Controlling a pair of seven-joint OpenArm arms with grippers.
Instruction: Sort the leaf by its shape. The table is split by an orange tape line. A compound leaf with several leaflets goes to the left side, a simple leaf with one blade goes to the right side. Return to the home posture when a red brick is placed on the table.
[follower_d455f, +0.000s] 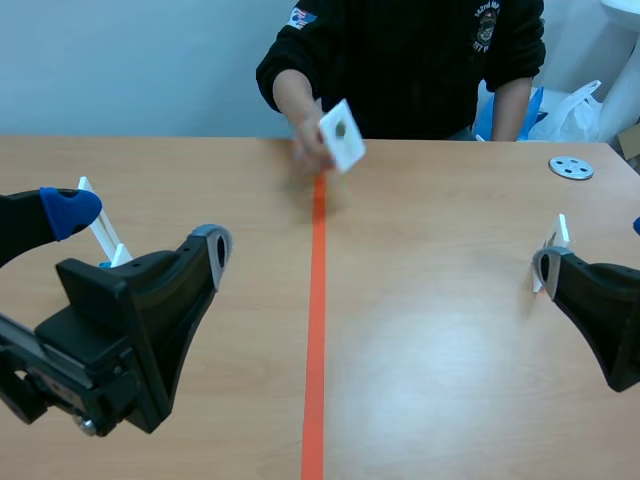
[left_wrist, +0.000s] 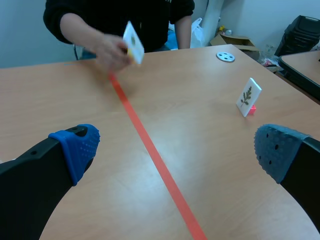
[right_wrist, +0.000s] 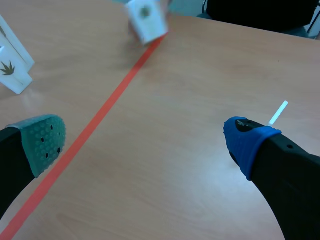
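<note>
Leaf card (follower_d455f: 342, 135) was not on the counter (follower_d455f: 430, 330) yet: a person's hand (follower_d455f: 308, 135) held it tilted above the far end of the tape line (follower_d455f: 317, 330), near the middle of the far edge. Your left tool (left_wrist: 175, 150) hung near the left edge, fingers spread wide with nothing between them, and a standing card (right_wrist: 12, 70) with a fingered leaf stood beside it. The held card lay ahead of both tools and well apart from each, so I judged neither arm nearer. Its leaf was too blurred to read. Toward the right edge stood another card (left_wrist: 248, 96) showing a feathery sprig, then your right tool (right_wrist: 145, 142), equally wide and empty. A grey disc (follower_d455f: 571, 168) lay near the far right corner.
</note>
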